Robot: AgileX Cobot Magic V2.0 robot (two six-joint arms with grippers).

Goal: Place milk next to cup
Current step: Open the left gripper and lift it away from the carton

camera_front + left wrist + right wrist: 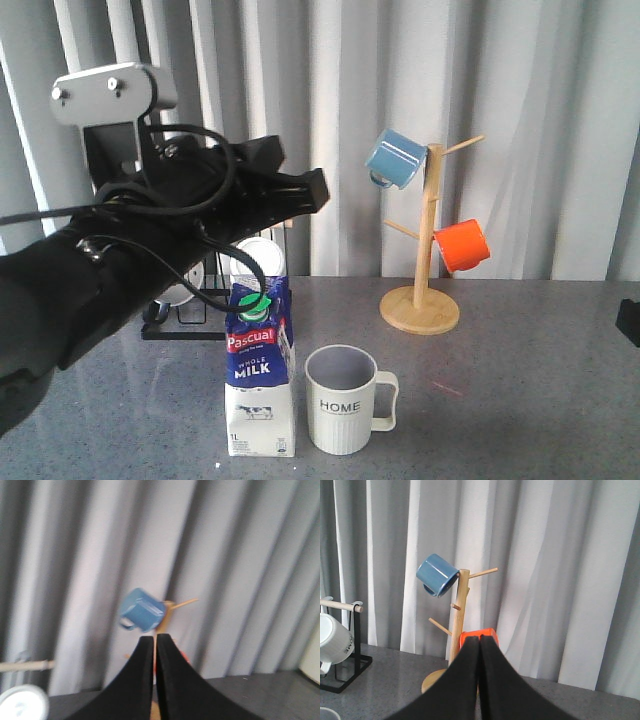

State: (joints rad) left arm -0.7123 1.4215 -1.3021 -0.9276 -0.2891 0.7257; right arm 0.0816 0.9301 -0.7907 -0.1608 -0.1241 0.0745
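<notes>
The milk (260, 375) stands upright on the grey counter (500, 400), near its front edge. Its green cap (253, 303) faces forward on the blue gable top. Just beside it, on the right in the front view, stands the cup (345, 400) with the word "HOME", its handle turned away from the carton; a narrow gap is between them.

The left gripper (154, 655) is above the carton and free of it, with its two fingers pressed together and nothing between them. The right gripper (480, 660) is also pressed together and holds nothing.

Behind the carton is a black rack (185, 315) with white mugs (250, 262). Farther right stands a wooden mug tree (425, 255), which carries a blue mug (395, 158) up high and an orange mug (463, 245) lower. Grey curtains (540, 120) hang at the back.
</notes>
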